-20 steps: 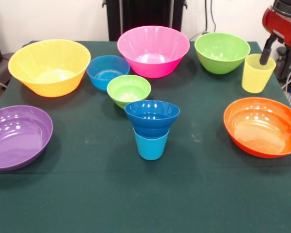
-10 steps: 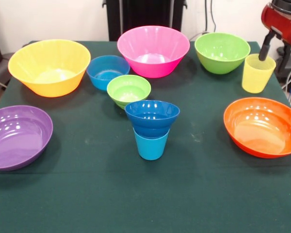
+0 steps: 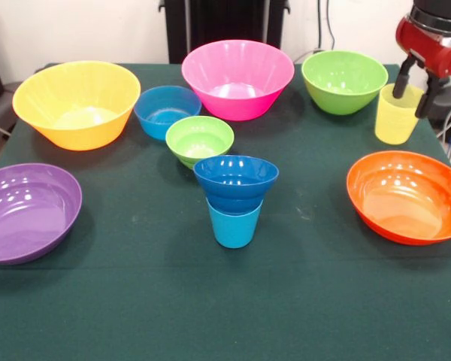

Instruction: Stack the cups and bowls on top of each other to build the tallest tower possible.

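Note:
A light blue cup (image 3: 234,227) stands in the middle of the table with a small dark blue bowl (image 3: 235,180) sitting in its mouth. The translucent yellow cup (image 3: 393,122) stands upright at the far right of the table. My gripper (image 3: 409,103) hangs over the yellow cup's right side. It is open, with one finger at the cup's mouth and the other outside its right wall. A small lime green bowl (image 3: 199,139) and a light blue bowl (image 3: 167,111) sit behind the blue stack.
Larger bowls ring the table: yellow-orange (image 3: 77,101) at the far left, pink (image 3: 237,77) at the back middle, green (image 3: 343,80) beside the yellow cup, purple (image 3: 26,210) at the near left, and orange (image 3: 406,195) at the near right.
My gripper has shifted left and turned, so both fingers now show at the yellow cup. The cup has not moved. The other objects have not moved.

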You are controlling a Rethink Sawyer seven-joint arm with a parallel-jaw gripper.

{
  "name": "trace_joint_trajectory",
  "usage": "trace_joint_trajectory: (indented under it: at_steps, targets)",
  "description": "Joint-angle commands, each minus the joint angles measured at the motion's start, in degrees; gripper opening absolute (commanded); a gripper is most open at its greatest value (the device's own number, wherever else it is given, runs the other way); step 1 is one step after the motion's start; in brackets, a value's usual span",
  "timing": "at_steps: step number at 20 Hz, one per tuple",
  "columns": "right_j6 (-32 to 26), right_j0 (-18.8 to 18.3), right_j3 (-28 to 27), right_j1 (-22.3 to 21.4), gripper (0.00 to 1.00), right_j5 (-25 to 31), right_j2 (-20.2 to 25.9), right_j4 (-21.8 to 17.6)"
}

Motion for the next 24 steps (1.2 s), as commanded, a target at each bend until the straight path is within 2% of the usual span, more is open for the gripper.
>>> trace_joint_trajectory:
  at_steps: [1, 11, 24]
  targets:
    - [7.0, -1.2, 4.3, 1.4, 1.00, -4.7, 10.7, -0.1]
    - [7.9, -2.9, 3.2, 3.7, 1.00, -9.3, 13.8, -0.2]
    - [8.0, -3.2, 6.2, 2.3, 1.00, -10.5, 15.3, -0.6]
